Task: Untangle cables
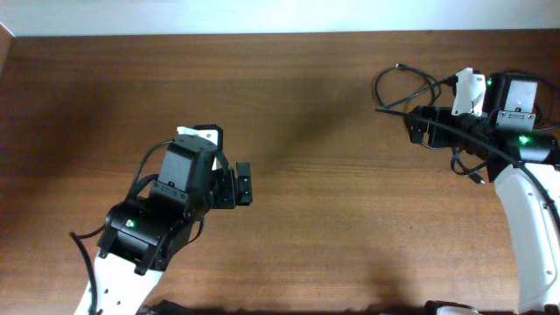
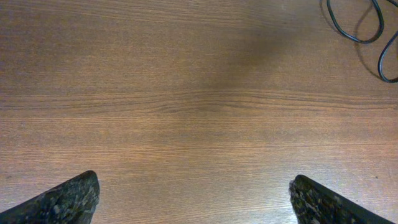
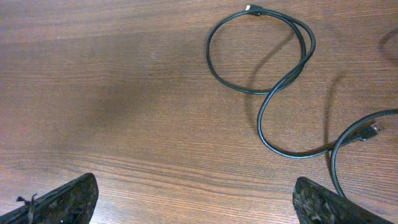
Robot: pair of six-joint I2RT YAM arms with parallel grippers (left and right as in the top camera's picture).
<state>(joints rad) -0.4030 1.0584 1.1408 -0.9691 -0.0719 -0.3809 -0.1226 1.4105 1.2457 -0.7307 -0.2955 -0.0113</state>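
- Cables [image 3: 208, 53], thin and black, lie on the brown wooden table [image 1: 289, 79] near its right end. In the overhead view the right arm partly hides them.
- Right gripper [image 3: 196, 200] is near them, its jaws spread wide and grasping nothing.
- Left gripper [image 2: 196, 199] is well apart at mid-left, also wide open and empty.
- Right wrist view alone shows the shape: a round loop with a plug at the top, an S-curve trailing toward the lower right, and a second plug near the right edge.
- Left wrist view catches only cable loops in its top right corner.
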